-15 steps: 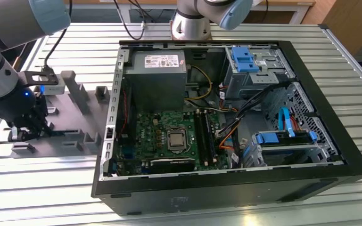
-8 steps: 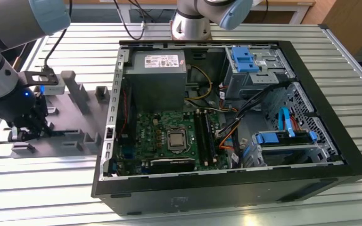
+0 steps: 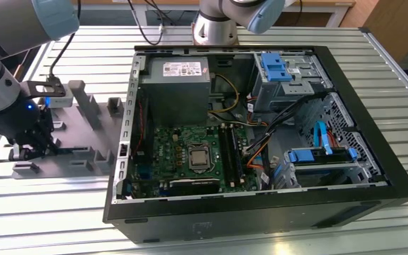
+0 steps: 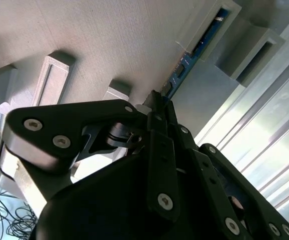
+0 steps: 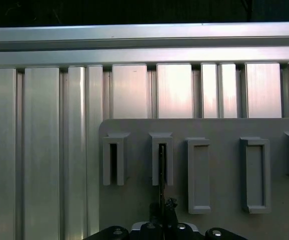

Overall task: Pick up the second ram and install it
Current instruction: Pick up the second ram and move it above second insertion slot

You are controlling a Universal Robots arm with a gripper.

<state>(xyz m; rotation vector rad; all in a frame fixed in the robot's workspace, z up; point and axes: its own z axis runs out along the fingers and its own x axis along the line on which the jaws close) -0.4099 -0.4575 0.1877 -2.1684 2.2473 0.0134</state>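
I've got the claw pinched narrow on the second ram (dark blue, on edge), standing in slots of the grey holder on the counter.

Your exterior view looks down on case and grey rack, both wrist views sit close behind the gripper, facing that rack.

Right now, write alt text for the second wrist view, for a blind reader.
In the foreground a black metal gripper is closed on a thin dark-blue circuit-board stick that stands on edge in the slots of a grey plastic holder plate. The plate rests on a ribbed aluminium table.
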